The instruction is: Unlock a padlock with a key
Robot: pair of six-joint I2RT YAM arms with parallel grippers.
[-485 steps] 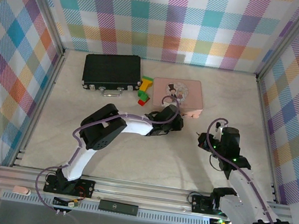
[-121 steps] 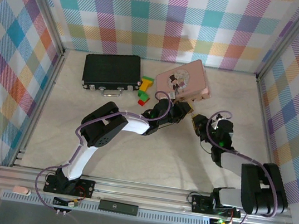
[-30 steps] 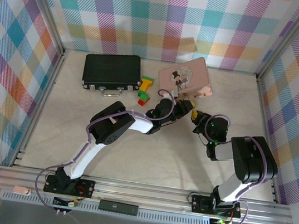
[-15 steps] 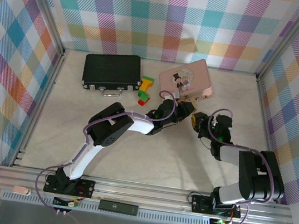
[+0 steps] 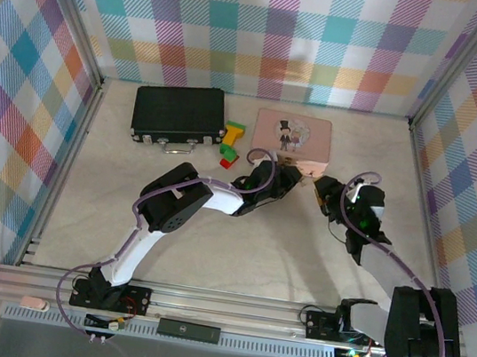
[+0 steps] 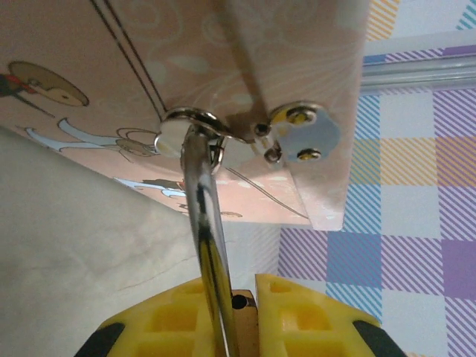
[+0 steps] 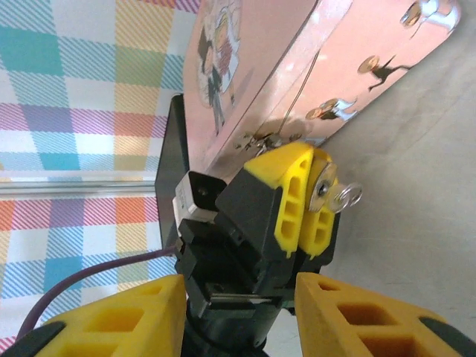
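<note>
I am stretching my left arm low across the surface [image 5: 237,250] toward the far edge. My left end effector [image 6: 242,297] is clamped on the padlock [image 6: 239,303], whose shackle [image 6: 205,216] is passing through the hasp [image 6: 301,134] of the pink tin box [image 5: 292,133]. A key [image 7: 338,195] is sitting in the padlock. My right end effector [image 5: 325,190] is hovering just beside it, fingers apart, holding nothing. Coloured blocks [image 5: 230,144] and a black case [image 5: 179,112] are lying toward the far left corner. Both containers are closed; I cannot tell their contents.
</note>
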